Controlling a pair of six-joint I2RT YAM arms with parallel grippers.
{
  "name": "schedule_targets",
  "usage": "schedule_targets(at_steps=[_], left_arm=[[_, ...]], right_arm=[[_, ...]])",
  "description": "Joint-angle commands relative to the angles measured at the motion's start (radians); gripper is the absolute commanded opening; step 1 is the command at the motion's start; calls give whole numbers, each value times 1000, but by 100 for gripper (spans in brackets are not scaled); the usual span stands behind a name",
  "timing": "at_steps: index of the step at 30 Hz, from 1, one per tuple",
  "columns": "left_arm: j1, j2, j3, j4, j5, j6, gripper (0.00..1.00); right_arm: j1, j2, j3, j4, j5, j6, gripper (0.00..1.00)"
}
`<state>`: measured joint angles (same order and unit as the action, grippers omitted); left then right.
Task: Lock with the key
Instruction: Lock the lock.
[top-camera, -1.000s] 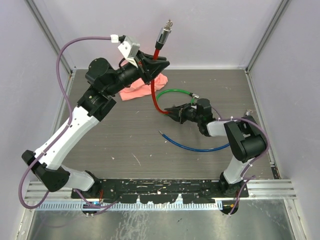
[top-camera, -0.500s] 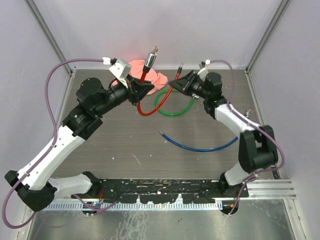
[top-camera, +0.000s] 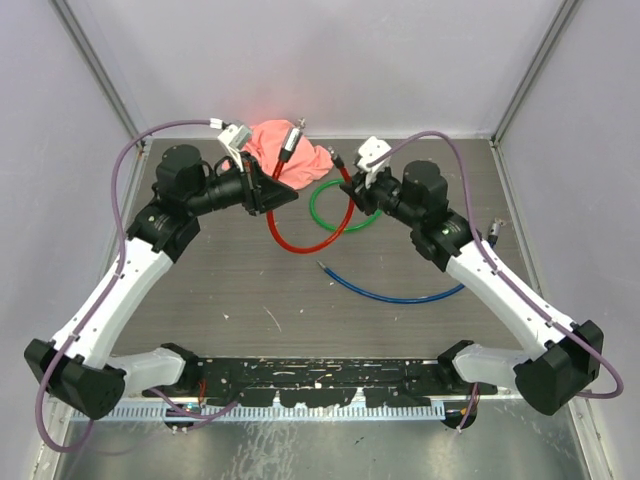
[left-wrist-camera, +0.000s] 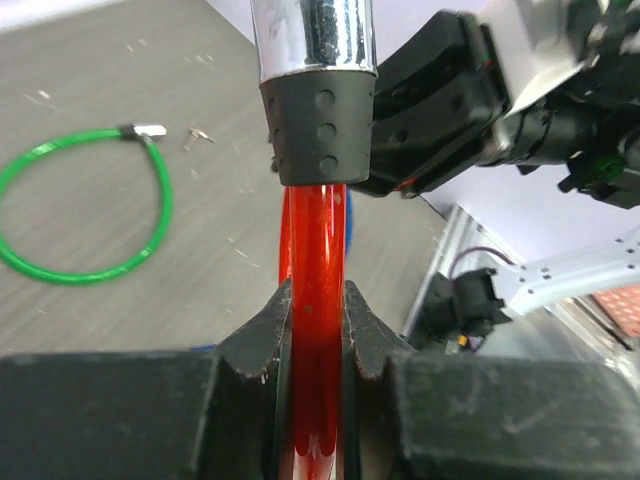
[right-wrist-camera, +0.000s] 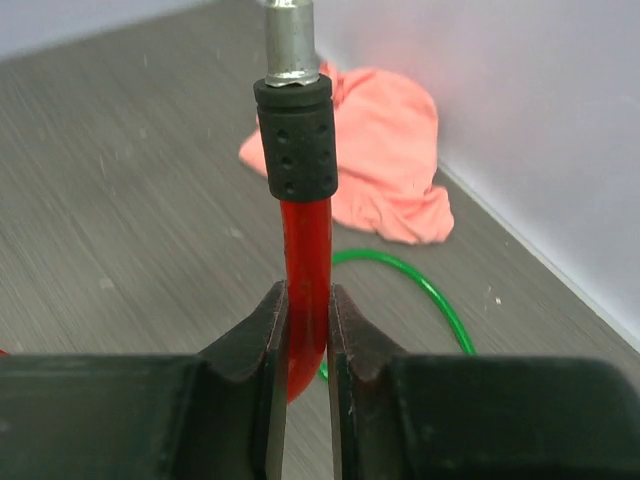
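Note:
A red cable lock (top-camera: 300, 245) hangs in a loop between my two grippers. My left gripper (top-camera: 276, 190) is shut on the red cable (left-wrist-camera: 316, 240) just below its black sleeve (left-wrist-camera: 318, 120) and chrome barrel (left-wrist-camera: 312, 35). The barrel (top-camera: 292, 138) points up over the pink cloth, with a small metal piece at its tip; I cannot tell whether it is the key. My right gripper (top-camera: 353, 186) is shut on the cable's other end (right-wrist-camera: 305, 240), below a black sleeve (right-wrist-camera: 296, 135) and bare metal pin (right-wrist-camera: 290, 35). The two ends are apart.
A pink cloth (top-camera: 315, 163) lies by the back wall, also in the right wrist view (right-wrist-camera: 375, 160). A green cable (top-camera: 318, 218) lies under the right gripper, also seen in the left wrist view (left-wrist-camera: 90, 260). A blue cable (top-camera: 400, 295) lies mid-table. A small metal bit (left-wrist-camera: 197, 134) lies by the green cable's end.
The left gripper has lowered the barrel end from high against the back wall to just over the pink cloth. The right gripper has carried the pin end from mid-table back towards it.

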<state>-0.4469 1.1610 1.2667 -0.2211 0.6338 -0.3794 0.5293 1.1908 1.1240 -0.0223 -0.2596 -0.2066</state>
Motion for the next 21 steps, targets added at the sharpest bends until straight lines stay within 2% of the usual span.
schedule_targets(at_steps=[1, 5, 16, 21], left_arm=[[7, 22, 55, 86, 143, -101, 0], [5, 48, 75, 22, 170, -67, 0], [-4, 62, 93, -177, 123, 59, 0], [-19, 73, 103, -198, 114, 82, 0]], right_arm=[[56, -51, -23, -110, 64, -287, 1], [98, -46, 10, -165, 84, -341, 1], [107, -9, 113, -215, 96, -323, 1], [117, 14, 147, -241, 91, -320, 1]])
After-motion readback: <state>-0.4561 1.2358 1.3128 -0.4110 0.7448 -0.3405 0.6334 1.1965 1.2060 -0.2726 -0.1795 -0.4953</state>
